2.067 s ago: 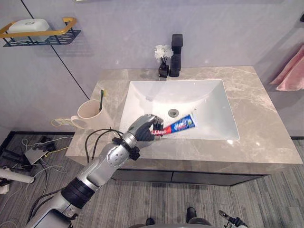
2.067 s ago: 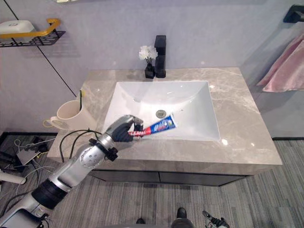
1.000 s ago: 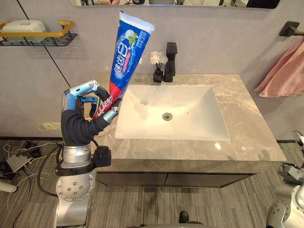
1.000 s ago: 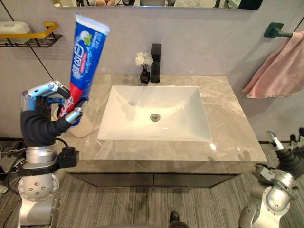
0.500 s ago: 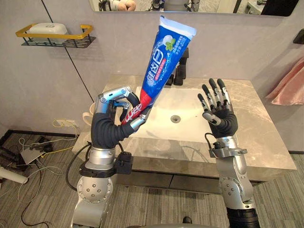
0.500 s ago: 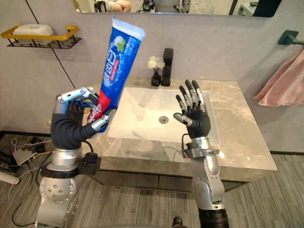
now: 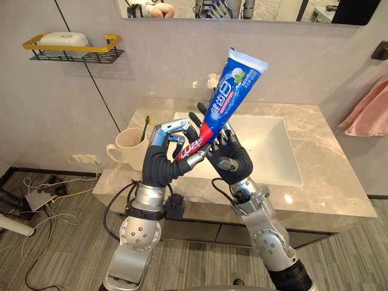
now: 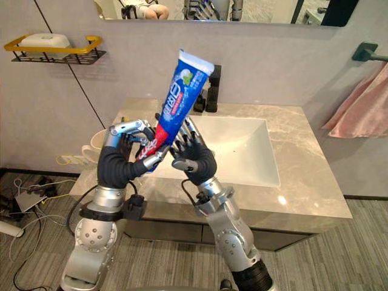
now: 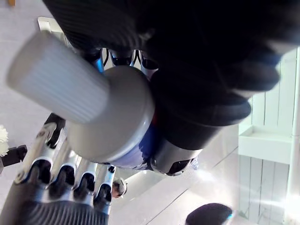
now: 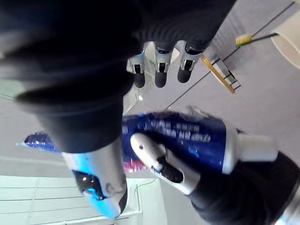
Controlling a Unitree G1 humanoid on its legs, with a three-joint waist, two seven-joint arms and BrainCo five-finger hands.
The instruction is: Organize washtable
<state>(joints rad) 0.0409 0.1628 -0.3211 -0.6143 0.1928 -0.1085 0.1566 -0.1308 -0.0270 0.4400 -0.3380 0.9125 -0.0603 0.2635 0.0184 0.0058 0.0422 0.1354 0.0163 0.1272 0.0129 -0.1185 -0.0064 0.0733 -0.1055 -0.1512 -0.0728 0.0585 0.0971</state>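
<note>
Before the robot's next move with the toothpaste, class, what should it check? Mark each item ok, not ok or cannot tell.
1. Left hand curled round the toothpaste tube near its cap end: ok.
2. Cap on the tube: ok.
3. Right hand gripping the tube: not ok, its fingers are straight beside it.
4. Right hand touching the tube: cannot tell.
5. Cup upright on the counter, toothbrush standing in it: ok.
</note>
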